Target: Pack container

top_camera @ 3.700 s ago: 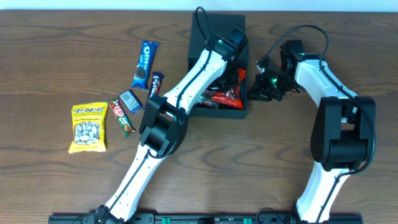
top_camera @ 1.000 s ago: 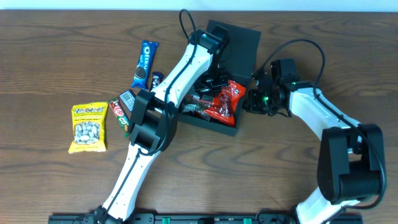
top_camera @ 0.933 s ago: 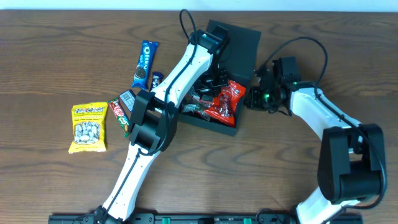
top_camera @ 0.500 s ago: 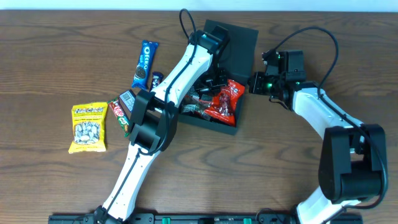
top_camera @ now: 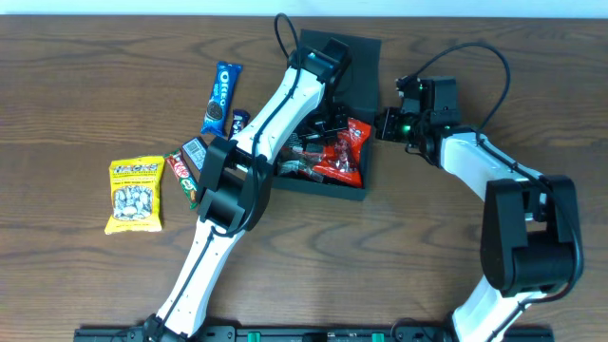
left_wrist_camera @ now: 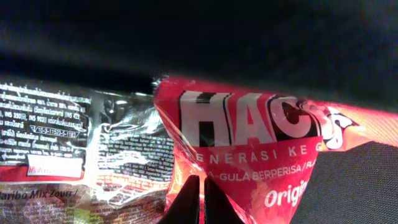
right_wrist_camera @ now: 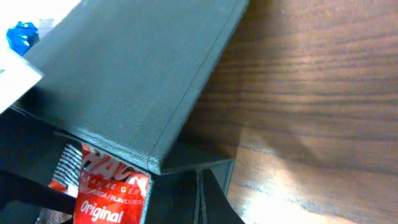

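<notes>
Since a second ago the container (top_camera: 323,189) has swung squarer and the right claw (top_camera: 383,124) has climbed its right wall.

Overhead: the Oreo packet (top_camera: 221,98) and yellow bag (top_camera: 135,194) wait to the left on the worktop (top_camera: 76,76), and the left arm crosses the opening.

Left wrist: the left claw (left_wrist_camera: 198,200), pinched empty, is over the red Hacks packet (left_wrist_camera: 249,143), probably tamping.

Right wrist: that claw, closed on nothing, is beside the lid flap (right_wrist_camera: 137,68), likely steadying.

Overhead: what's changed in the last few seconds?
The container slid and turned, its near end now further left, and the left gripper went left with it. The right gripper moved farther along its right side, and the lid swung askew. Both grippers stayed shut; loose snacks unmoved.
</notes>
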Robot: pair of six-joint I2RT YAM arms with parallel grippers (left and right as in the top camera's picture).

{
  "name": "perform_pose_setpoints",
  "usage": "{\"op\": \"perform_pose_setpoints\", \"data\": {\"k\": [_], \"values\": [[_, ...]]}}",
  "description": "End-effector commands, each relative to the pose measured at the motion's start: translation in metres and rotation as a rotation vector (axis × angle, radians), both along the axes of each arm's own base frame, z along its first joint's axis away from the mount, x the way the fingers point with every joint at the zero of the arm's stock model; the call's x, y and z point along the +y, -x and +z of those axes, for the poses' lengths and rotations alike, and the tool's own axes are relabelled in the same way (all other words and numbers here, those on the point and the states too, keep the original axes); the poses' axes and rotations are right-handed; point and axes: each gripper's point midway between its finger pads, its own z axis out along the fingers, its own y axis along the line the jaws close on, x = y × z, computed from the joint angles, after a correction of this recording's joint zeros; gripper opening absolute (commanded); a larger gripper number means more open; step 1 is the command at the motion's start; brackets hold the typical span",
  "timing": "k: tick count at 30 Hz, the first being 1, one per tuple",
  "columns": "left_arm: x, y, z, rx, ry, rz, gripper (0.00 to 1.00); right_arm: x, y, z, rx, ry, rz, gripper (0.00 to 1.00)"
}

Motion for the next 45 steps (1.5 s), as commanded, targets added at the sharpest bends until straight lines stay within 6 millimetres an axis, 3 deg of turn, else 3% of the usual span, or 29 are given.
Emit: {"op": "perform_pose_setpoints", "data": {"k": [1,15,19,22,28,31,33,36,38,40,42,45], "values": [[-0.004,0.008,-0.004,0.024,0.011,-0.02,0.06,0.022,-0.003,0.013,-0.025,-0.061,0.058,0.02],[-0.008,0.003,-0.003,0.003,0.027,-0.02,0.06,0.036,-0.002,0.025,-0.067,-0.118,0.142,0.01],[-0.01,-0.001,0.005,-0.011,0.045,-0.017,0.06,0.027,-0.007,0.031,-0.054,-0.118,0.127,0.01],[-0.009,-0.013,0.023,-0.064,0.065,-0.011,0.06,0.017,-0.013,0.043,-0.06,-0.093,0.128,0.01],[0.009,-0.043,0.091,-0.242,0.084,0.012,0.06,-0.027,-0.025,0.083,-0.052,0.074,0.051,0.01],[0.042,-0.058,0.142,-0.404,-0.01,0.052,0.06,-0.054,-0.024,0.115,-0.076,0.189,0.016,0.01],[0.079,-0.067,0.186,-0.551,-0.141,0.112,0.06,-0.069,-0.021,0.142,-0.111,0.228,0.0,0.01],[0.163,-0.068,0.242,-0.716,-0.431,0.243,0.06,-0.092,-0.015,0.185,-0.191,0.237,-0.053,0.01],[0.195,-0.063,0.244,-0.689,-0.515,0.278,0.06,-0.102,-0.011,0.2,-0.224,0.244,-0.077,0.01],[0.225,-0.053,0.233,-0.596,-0.553,0.3,0.06,-0.113,-0.007,0.212,-0.248,0.252,-0.1,0.01],[0.254,-0.04,0.221,-0.492,-0.603,0.316,0.06,-0.123,-0.003,0.219,-0.259,0.259,-0.117,0.01],[0.291,-0.019,0.218,-0.383,-0.656,0.349,0.06,-0.135,0.002,0.224,-0.269,0.281,-0.129,0.01]]}}
